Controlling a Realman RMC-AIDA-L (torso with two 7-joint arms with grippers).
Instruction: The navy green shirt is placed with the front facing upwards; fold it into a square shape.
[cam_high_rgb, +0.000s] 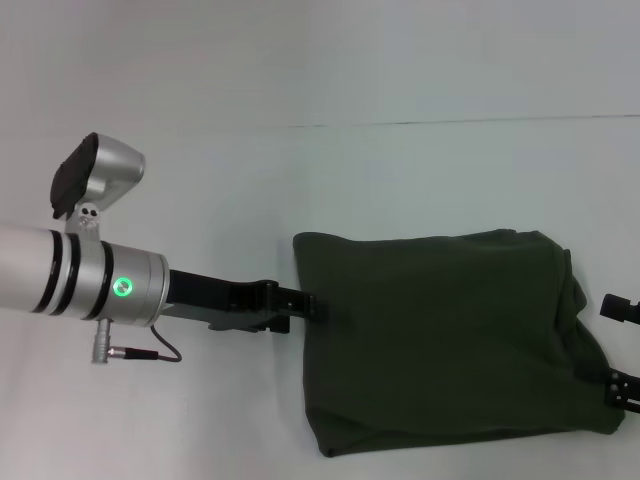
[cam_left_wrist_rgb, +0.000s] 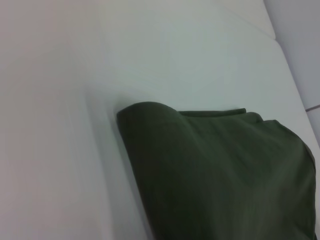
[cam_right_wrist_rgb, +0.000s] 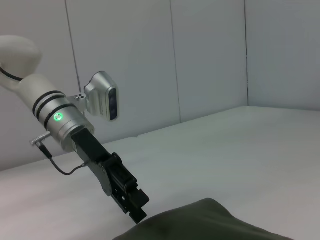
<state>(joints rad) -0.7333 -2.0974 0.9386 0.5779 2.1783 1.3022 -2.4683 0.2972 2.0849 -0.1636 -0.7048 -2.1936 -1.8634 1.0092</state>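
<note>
Left gripper (cam_high_rgb: 312, 303) opening at left edge of folded shirt (cam_high_rgb: 440, 335), plain side up on table (cam_high_rgb: 200, 180). Right gripper (cam_high_rgb: 622, 350) at right edge, fingers unclear.

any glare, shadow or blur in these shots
Head view: even flat light, no glare; the navy green shirt reads as a dark, low-detail mass, and a green light glows on the left arm. Left wrist view: soft throughout, with a faint shadow on the table beside the shirt's edge. Right wrist view: the left gripper is fairly sharp.
</note>
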